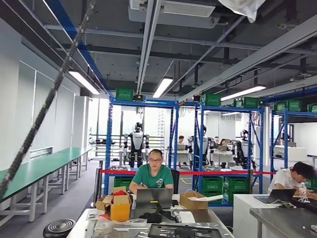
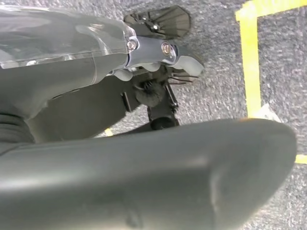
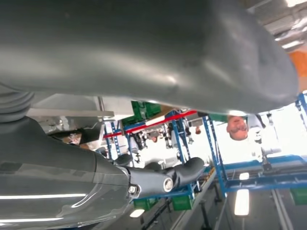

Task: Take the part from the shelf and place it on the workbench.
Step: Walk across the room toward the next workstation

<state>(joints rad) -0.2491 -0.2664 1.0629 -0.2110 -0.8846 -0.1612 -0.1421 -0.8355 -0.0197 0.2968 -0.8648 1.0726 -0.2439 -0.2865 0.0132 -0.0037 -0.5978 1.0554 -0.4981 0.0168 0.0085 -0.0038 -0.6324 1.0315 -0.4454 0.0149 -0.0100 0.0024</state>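
Note:
Blue shelf racks (image 1: 142,106) carrying green crates (image 1: 212,184) stand across the room in the head view; I cannot pick out the part on them. A long green-topped workbench (image 1: 37,171) runs along the left wall. My left hand (image 2: 155,52) hangs over grey floor, its fingers straight and apart and nothing in them, the thick thumb (image 2: 181,177) close to the camera. My right hand (image 3: 163,179) is held out towards the racks, fingers extended and holding nothing.
A person in a green shirt (image 1: 153,173) sits at a cluttered table (image 1: 201,215) with a laptop (image 1: 154,197) and an orange box (image 1: 120,210). Red barrier tape (image 1: 186,172) spans the racks. Another person (image 1: 295,176) sits right. Yellow floor tape (image 2: 251,62) lies under my left hand.

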